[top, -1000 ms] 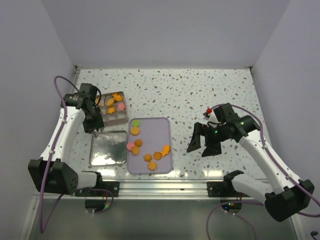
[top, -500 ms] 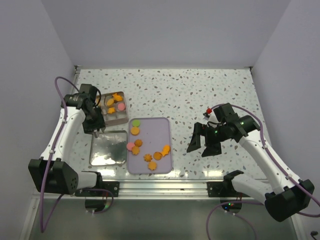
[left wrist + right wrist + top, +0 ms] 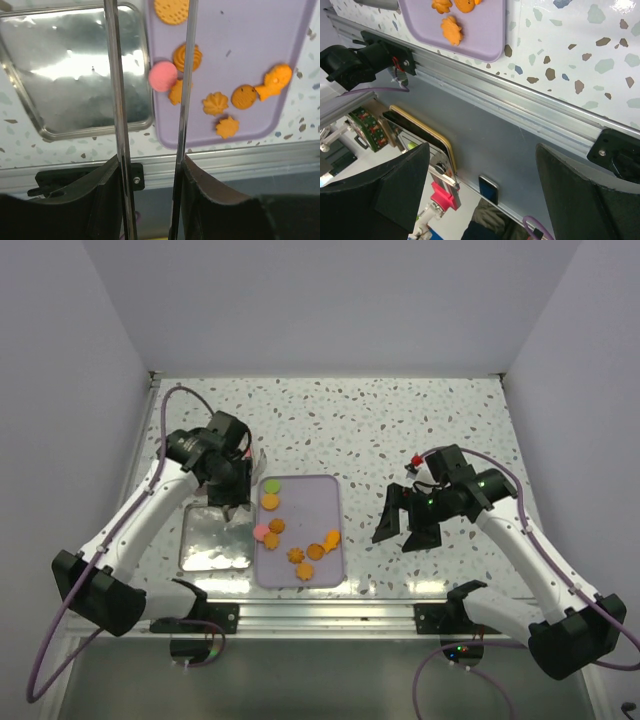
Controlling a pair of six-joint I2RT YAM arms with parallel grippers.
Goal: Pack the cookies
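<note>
"Looking from overhead, you see the cookies strewn on the lilac tray, a green one at its far end. What does your left wrist camera add?"

"The metal tongs, up close. Your left claw is clamped on their arms, blades apart. A pink cookie sits at the tray's left edge, touching an orange one. Neither blade touches it. The shiny metal pan lies just beside the tray."

"And the right side?"

"Your right claw stands over the desk right of the tray, well apart from it, fingers spread wide with nothing between them. Its camera catches the tray's near corner, a flower cookie on it, and the desk's front rail."
</note>
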